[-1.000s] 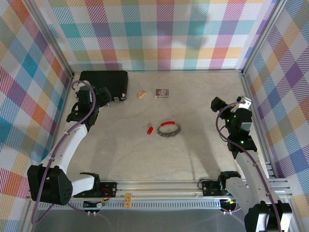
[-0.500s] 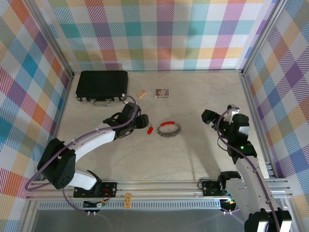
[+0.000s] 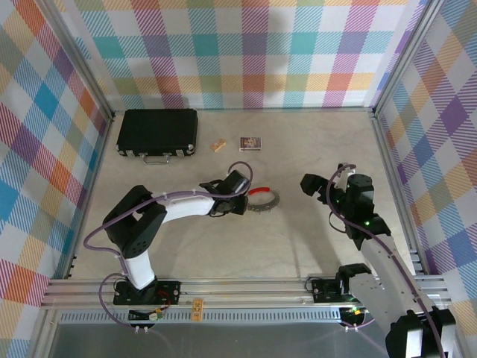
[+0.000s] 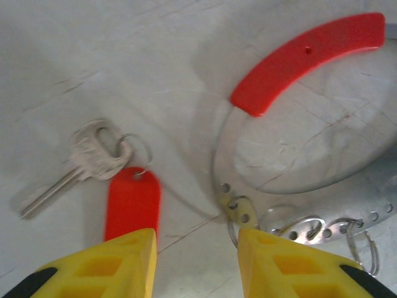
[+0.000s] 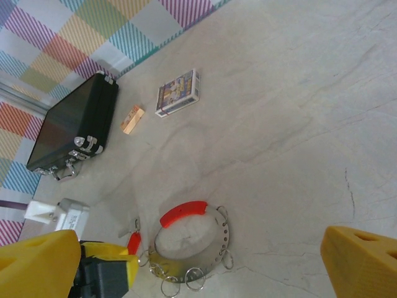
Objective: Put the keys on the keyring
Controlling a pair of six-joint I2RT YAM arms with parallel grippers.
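The keys (image 4: 127,200) lie flat on the table: a red tag joined by a small loop to a silver key (image 4: 84,162). Right of them lies the keyring (image 4: 218,162), a thin grey metal ring with a red sleeve (image 4: 308,54) and several small split rings. My left gripper (image 4: 195,264) hovers low over both, open, with bare table between its yellow fingertips (image 4: 108,267); one tip is by the red tag, the other by the ring's rim. In the top view the left gripper (image 3: 235,195) covers the keys beside the keyring (image 3: 270,200). My right gripper (image 3: 311,184) hangs open to the ring's right.
A black case (image 3: 157,132) lies at the back left. A small tan block (image 3: 218,145) and a printed card (image 3: 250,142) sit behind the ring. Metal frame rails and checkered walls bound the table.
My left arm has swung from beside the black case over to the keys and ring, and its jaws have narrowed. My right gripper has drifted a little left toward the ring.
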